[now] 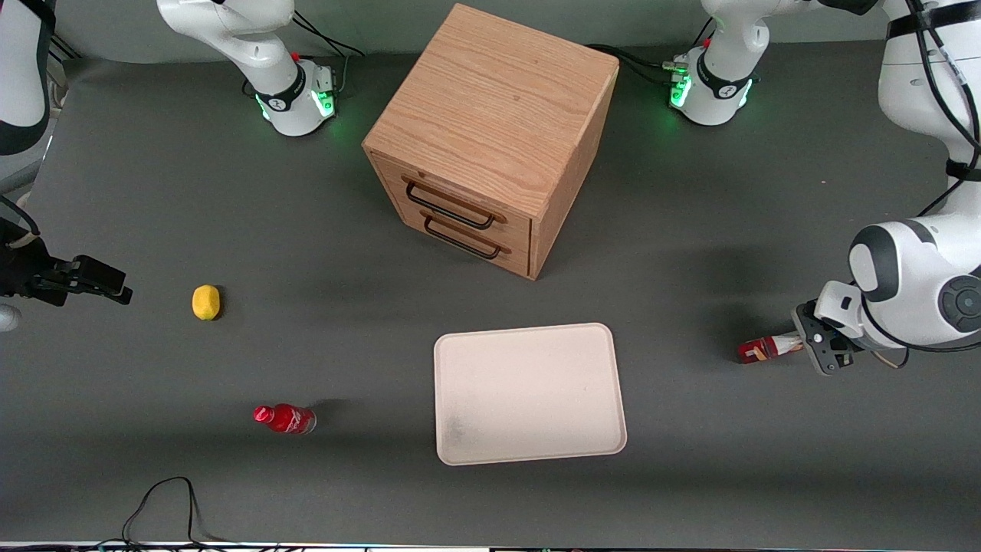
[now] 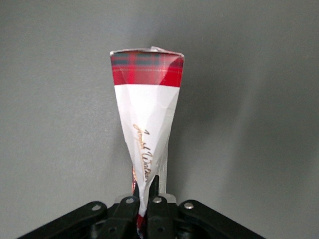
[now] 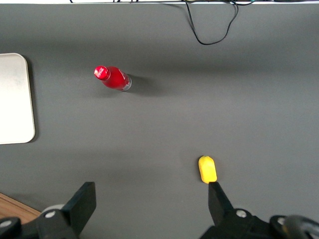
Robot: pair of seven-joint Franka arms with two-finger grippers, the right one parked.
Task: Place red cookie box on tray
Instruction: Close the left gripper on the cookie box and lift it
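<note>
One black pincer (image 2: 145, 196) clamped on long white-and-red cookie carton (image 1: 762, 349), long axis aimed toward pale cream rectangular tray (image 1: 529, 452), well apart above tabletop.

Robotics lab bench, not a home: dark grey mat table (image 1: 230, 192), two bolted-down arm bases with green status LEDs (image 1: 295, 96), loose cables (image 1: 165, 506). Test props staged apart: wooden drawer unit (image 1: 490, 130), tray (image 1: 529, 392), lemon (image 1: 205, 301), red bottle (image 1: 285, 418). The gripper (image 1: 805, 346) sits at the working arm's end.
</note>
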